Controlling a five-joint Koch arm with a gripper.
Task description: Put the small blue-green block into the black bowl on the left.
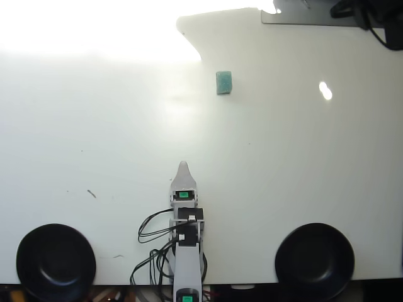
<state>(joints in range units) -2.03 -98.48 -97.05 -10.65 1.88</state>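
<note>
In the overhead view, the small blue-green block (223,82) lies on the white table, far from the arm and a little right of centre. A black bowl (56,260) sits at the lower left corner and a look-alike bowl (315,260) at the lower right. My arm reaches up from the bottom edge between the bowls. Its gripper (183,166) shows as a single pale tip pointing toward the block, well short of it. Only one tip shows, so I cannot judge whether it is open or shut. Nothing is seen held.
Black cables (151,233) loop to the left of the arm near the table's front edge. Strong glare washes out the upper left of the table. A grey plate and dark gear (365,12) sit at the top right corner.
</note>
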